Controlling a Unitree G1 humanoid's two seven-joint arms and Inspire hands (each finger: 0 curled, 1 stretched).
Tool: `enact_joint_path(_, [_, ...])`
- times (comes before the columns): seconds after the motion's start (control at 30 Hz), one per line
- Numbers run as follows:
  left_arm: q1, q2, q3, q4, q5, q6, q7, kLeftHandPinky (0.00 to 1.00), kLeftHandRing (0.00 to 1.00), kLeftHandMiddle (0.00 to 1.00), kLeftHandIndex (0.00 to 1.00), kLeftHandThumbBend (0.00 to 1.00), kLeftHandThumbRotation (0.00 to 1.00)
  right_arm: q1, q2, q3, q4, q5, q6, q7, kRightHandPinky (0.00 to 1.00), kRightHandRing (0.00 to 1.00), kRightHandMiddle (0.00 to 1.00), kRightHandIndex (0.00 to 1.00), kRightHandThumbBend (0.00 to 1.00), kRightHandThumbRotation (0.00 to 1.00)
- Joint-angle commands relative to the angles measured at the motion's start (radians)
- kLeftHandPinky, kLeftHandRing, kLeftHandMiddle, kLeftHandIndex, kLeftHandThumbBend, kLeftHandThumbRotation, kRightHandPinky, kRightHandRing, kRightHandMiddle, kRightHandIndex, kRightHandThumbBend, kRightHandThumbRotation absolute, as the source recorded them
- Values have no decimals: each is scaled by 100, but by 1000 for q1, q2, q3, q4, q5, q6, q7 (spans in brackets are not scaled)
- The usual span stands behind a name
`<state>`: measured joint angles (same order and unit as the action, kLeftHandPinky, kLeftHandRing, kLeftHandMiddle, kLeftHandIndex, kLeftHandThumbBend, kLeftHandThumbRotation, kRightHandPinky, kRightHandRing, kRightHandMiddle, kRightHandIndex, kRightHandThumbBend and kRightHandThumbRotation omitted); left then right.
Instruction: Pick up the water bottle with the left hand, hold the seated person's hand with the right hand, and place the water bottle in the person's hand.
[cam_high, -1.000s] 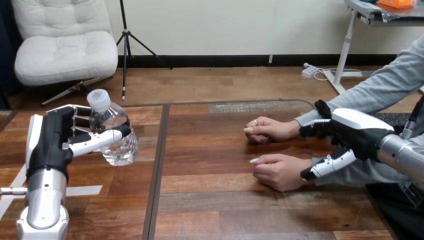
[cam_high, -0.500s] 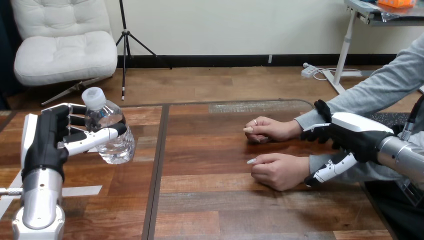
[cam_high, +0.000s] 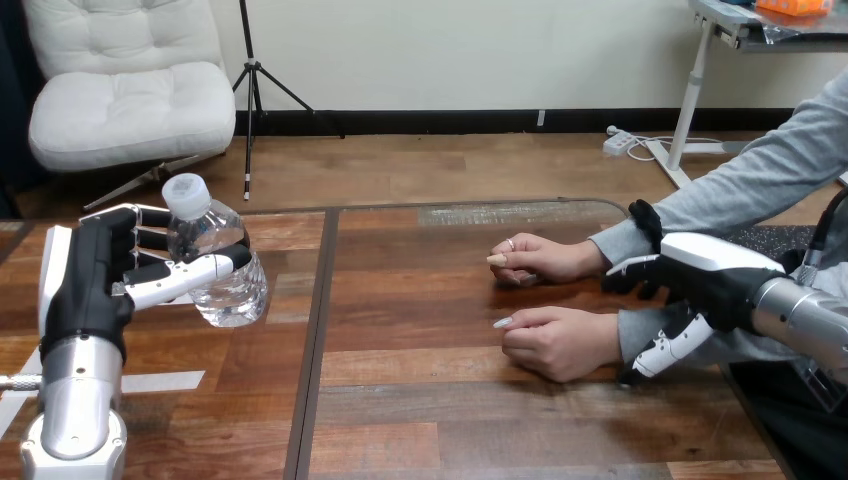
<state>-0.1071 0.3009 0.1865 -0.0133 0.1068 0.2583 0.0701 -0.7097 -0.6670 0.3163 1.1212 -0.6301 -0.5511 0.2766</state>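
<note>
Two hazards are standing out. First, your right hand (cam_high: 712, 268) is hovering over the person's grey sleeve (cam_high: 632, 335). Its fingers are only loosely bent and its thumb (cam_high: 665, 352) is hanging straight on the near side, so it is gripping nothing. The person's nearer hand (cam_high: 555, 342) is lying just ahead of those fingertips. Closing from here is likely to pinch cloth rather than hold the hand.

Second, your left hand (cam_high: 95, 285) is curling fingers and thumb round the clear plastic water bottle with a white cap (cam_high: 215, 270). The bottle is leaning slightly inside that grasp, well apart from the person's hands across the brown wooden table (cam_high: 450, 420). You cannot tell whether its base is touching the wood. Its thin wall is probably prone to slipping or twisting during the carry.
</note>
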Motion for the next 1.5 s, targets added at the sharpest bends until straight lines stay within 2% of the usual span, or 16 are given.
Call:
enact_joint_path(0.0, [-39, 12, 19, -82, -9, -49, -4, 31, 35, 40, 43, 72, 0, -65, -20, 7, 3, 5, 17, -3, 70, 82, 85, 84, 100, 33])
enact_joint_path(0.17, [-36, 13, 23, -82, -13, -69, -10, 31, 35, 40, 44, 71, 0, -62, -17, 14, 8, 7, 23, -5, 69, 81, 85, 83, 100, 30])
enact_joint_path(0.27, [-35, 14, 23, -90, -9, -55, -12, 32, 35, 40, 43, 71, 0, -62, -14, 20, 15, 2, 28, -12, 68, 81, 85, 83, 100, 30])
enact_joint_path(0.67, [-27, 15, 29, -98, -13, -83, -27, 32, 36, 40, 43, 70, 0, -58, -4, 51, 33, -14, 40, -66, 65, 79, 83, 82, 100, 28])
enact_joint_path(1.0, [-26, 9, 32, -115, -8, -56, -29, 32, 36, 41, 43, 71, 0, -62, 3, 79, 45, -39, 29, -121, 61, 75, 80, 79, 100, 26])
enact_joint_path(1.47, [-21, 7, 36, -121, -13, -64, -32, 32, 36, 41, 43, 71, 0, -76, 12, 121, 59, -80, 42, -171, 59, 72, 77, 76, 100, 23])
